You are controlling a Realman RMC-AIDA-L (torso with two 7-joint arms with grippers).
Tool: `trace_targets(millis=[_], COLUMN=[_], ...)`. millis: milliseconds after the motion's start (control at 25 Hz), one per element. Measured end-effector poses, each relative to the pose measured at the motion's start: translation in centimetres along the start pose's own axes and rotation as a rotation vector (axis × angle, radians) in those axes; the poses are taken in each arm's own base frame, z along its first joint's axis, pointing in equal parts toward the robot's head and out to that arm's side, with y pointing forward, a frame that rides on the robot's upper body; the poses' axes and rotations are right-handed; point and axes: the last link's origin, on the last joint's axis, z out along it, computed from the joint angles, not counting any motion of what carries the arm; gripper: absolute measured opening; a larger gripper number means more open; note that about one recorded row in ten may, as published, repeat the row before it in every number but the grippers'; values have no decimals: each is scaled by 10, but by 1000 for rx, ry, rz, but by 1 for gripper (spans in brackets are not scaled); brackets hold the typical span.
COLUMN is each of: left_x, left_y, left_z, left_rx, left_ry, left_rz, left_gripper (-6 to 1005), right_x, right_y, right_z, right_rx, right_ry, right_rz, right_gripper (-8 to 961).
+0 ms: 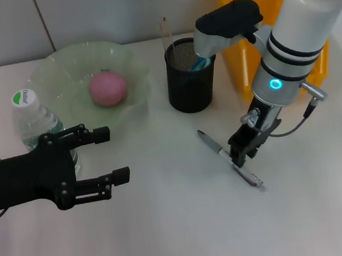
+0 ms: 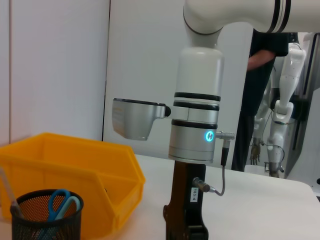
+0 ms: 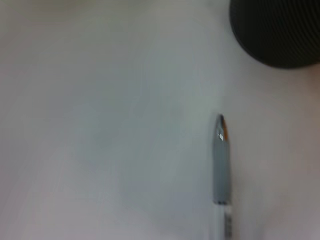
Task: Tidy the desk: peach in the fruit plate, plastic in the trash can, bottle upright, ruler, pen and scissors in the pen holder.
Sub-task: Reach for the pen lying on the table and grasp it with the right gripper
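On the desk, toward its right side: pen, lying flat, slanted, grey tip toward the pen holder. The right gripper stands directly over the pen's middle and hides that section; whether its fingers touch or pinch the barrel cannot be told. In the right wrist view only the pen's tip end shows, the barrel cut off at the frame edge, with the holder's dark mesh wall partly in frame.

Pen holder: black mesh, upright, near the desk's far edge at centre. Holds blue-handled scissors and a clear ruler; their lower parts are hidden inside the mesh.

Fruit plate: pale green, far-left area, peach resting in it.

Bottle: upright at the left edge, lower half hidden behind the left gripper, whose fingers are spread apart, holding nothing, just beside the bottle.

Yellow bin: far-right corner, largely blocked by the right arm.
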Motion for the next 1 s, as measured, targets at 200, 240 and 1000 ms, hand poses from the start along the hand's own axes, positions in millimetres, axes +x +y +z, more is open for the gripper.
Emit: trace_targets(millis=[200,240,1000], left_x=[1,1,1], left_y=[1,1,2], left_z=[1,1,-4], left_rx=[-5,-5,-14], left_ry=[2,2,7], left_rz=[2,2,4], left_gripper=[829,829,829], right_x=[-6,-7,-7], right_y=[9,11,11], right_z=[2,3,11], right_rx=[-16,-16,21], right_ry=[-26,-27,-28], right_rz=[-28,-38,-35], right_gripper=[291,290,277])
